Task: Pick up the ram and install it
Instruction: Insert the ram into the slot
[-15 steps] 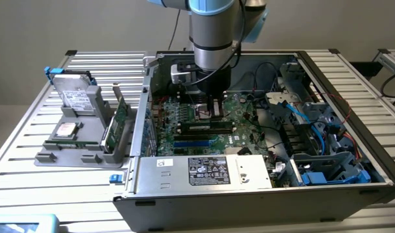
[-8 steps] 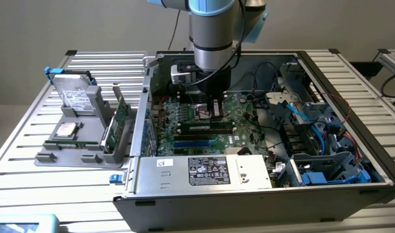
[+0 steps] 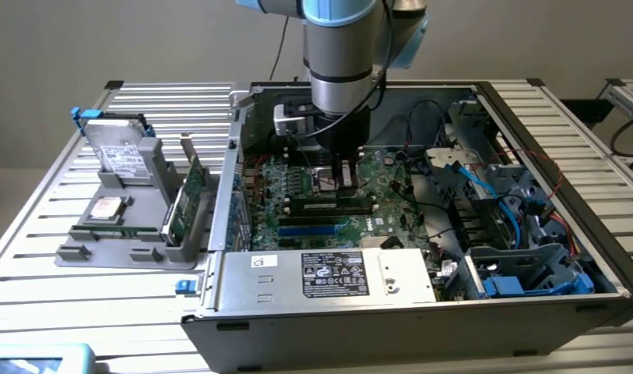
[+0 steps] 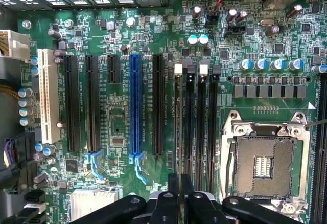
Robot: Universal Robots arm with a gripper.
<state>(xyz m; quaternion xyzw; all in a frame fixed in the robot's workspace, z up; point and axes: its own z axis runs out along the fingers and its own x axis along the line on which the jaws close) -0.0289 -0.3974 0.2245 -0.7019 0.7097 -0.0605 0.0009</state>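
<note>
The ram (image 4: 178, 127) shows edge-on as a thin green strip along the first black memory slot, by the white-clipped memory slots (image 4: 198, 127). My gripper (image 4: 180, 188) has its two black fingers (image 4: 173, 185) drawn close together on the near end of that strip. I cannot tell how deep the stick sits in the slot. In the exterior view my gripper (image 3: 333, 178) reaches straight down into the open computer case, just above a dark stick, the ram (image 3: 328, 204), lying along the slots on the motherboard (image 3: 295, 187).
The CPU socket (image 4: 263, 157) lies beside the memory slots, and a blue slot (image 4: 135, 106) and a white slot (image 4: 48, 96) lie on the other side. Power supply (image 3: 327, 274) fills the case front. A grey tray (image 3: 129, 253) holds a hard drive (image 3: 124, 152) and a green expansion card (image 3: 195, 199).
</note>
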